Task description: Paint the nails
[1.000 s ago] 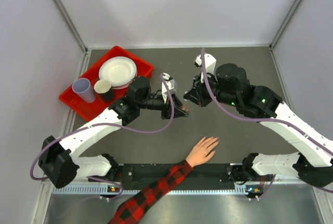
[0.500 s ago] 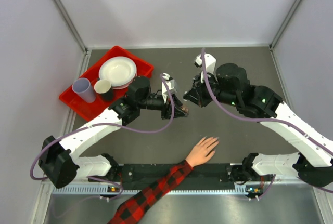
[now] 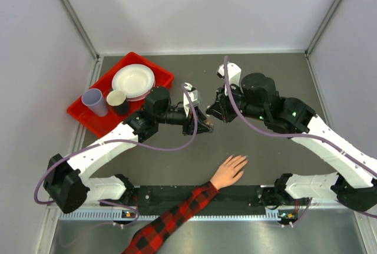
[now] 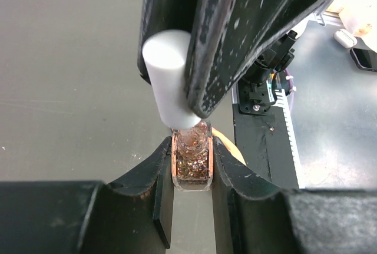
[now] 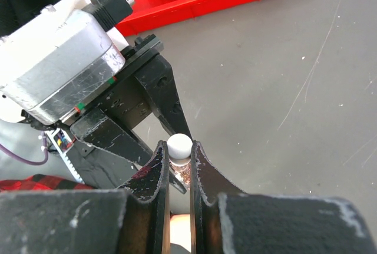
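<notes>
The nails [image 3: 242, 160] tip a peach hand [image 3: 230, 171] lying flat on the tabletop [image 3: 271, 71] near its front edge, plaid sleeve [image 3: 177, 215] trailing. Farther in, the left end effector [image 4: 191, 151] pinches a glittery bottle [image 4: 191, 174] (copper flecks) — the right end effector [image 5: 179, 154] clamps its white cap [image 5: 179, 144].

The dark grey worktop [image 3: 265, 77] carries a red tray [image 3: 162, 71] towards its far left corner. Near the front edge, about midway, a peach-coloured hand [image 3: 230, 170] lies flat, fingers spread, its plaid sleeve [image 3: 177, 215] trailing off the edge.
</notes>
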Controlling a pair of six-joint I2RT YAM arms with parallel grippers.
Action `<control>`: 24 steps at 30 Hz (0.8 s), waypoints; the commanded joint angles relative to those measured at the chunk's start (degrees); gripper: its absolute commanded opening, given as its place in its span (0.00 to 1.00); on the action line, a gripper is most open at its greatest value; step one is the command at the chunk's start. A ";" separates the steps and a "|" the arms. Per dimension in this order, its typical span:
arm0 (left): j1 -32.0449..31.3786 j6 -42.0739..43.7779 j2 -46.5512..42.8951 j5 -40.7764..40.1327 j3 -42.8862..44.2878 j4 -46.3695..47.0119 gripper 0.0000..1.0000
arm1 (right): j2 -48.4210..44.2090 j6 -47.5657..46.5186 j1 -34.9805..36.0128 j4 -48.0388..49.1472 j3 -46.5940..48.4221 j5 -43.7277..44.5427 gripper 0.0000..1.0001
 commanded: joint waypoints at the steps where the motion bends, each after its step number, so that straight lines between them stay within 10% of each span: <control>1: -0.16 0.97 -0.98 0.25 2.47 1.67 0.00 | -0.03 0.07 0.71 2.47 -0.21 0.20 0.00; 24: -0.16 0.88 -0.89 -0.02 2.56 1.50 0.00 | 0.05 -9.50 0.71 -0.77 -3.73 -8.84 0.00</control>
